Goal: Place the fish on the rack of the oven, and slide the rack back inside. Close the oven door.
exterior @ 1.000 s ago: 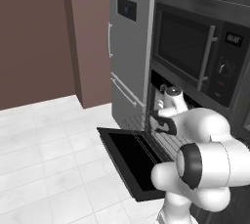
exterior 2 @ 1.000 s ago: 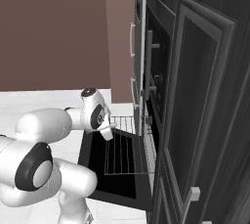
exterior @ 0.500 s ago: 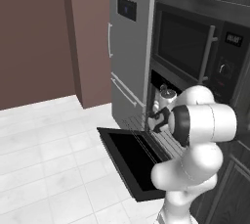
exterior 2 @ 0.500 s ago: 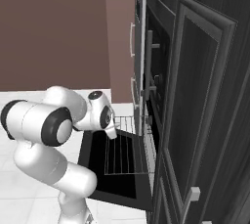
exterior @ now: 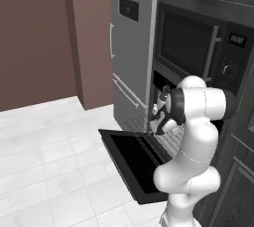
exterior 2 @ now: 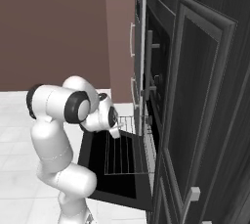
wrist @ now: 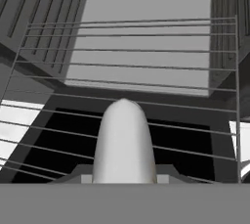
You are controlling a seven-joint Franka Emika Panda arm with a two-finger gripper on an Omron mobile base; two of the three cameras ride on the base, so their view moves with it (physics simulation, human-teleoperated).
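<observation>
My gripper [exterior: 158, 114] hovers just above the rack [exterior: 166, 141], a grey wire grid pulled out over the open oven door [exterior: 134, 166]. From the right base view the gripper [exterior 2: 116, 131] sits at the rack's [exterior 2: 124, 152] far-left corner, over the lowered door [exterior 2: 117, 181]. Looking along the hand, a pale slender rounded body, the fish [wrist: 123, 140], sticks out from between the shut jaws and points over the rack's bars [wrist: 185, 87] toward the oven [wrist: 141, 37] cavity. The door's dark glass [wrist: 185, 145] lies under the bars.
A black microwave [exterior: 188, 42] sits above the oven opening [exterior: 159, 80]. The steel fridge [exterior: 131, 47] stands to the left and dark cabinet fronts [exterior 2: 195, 110] to the right. White tiled floor [exterior: 44, 161] spreads in front of the door.
The arm has folded upward, its elbow swinging up and closer to the oven. The gripper stays over the rack's front, shifted slightly, and remains shut.
</observation>
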